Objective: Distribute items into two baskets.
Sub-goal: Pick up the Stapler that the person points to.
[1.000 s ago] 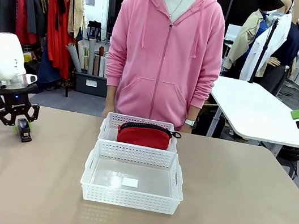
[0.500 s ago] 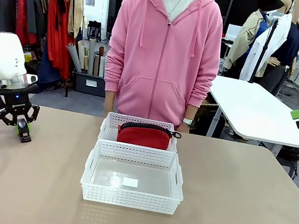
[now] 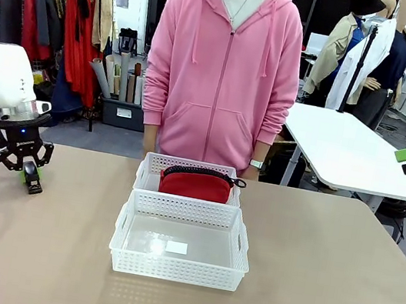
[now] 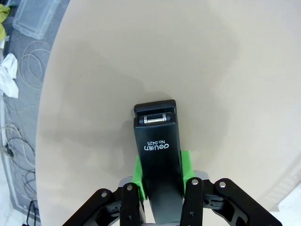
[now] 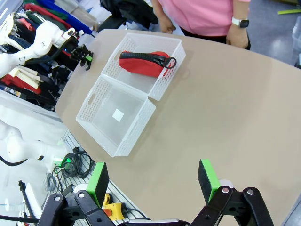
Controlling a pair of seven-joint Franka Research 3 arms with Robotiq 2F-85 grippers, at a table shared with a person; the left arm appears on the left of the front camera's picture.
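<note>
Hidden: stapler (image 4: 157, 155) rear end, betw green pads (image 4: 138, 178)
L jaws: pinching hard black stapler, tabletop (image 3: 311, 248) left edge
R jaws: spread, empty
Pouch (image 3: 196, 185): red soft fabric, far basket (image 3: 150, 166), bottom hidden
Near basket (image 3: 175, 271): white lattice plastic

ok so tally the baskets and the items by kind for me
white baskets: 2
red pouch: 1
black stapler: 1
total: 4

Bare table (image 3: 337, 284) lies at 3 and 9 o'clock of the near basket (image 3: 176, 268); the far basket (image 3: 149, 174) and person (image 3: 220, 85) obstruct 12 o'clock.
</note>
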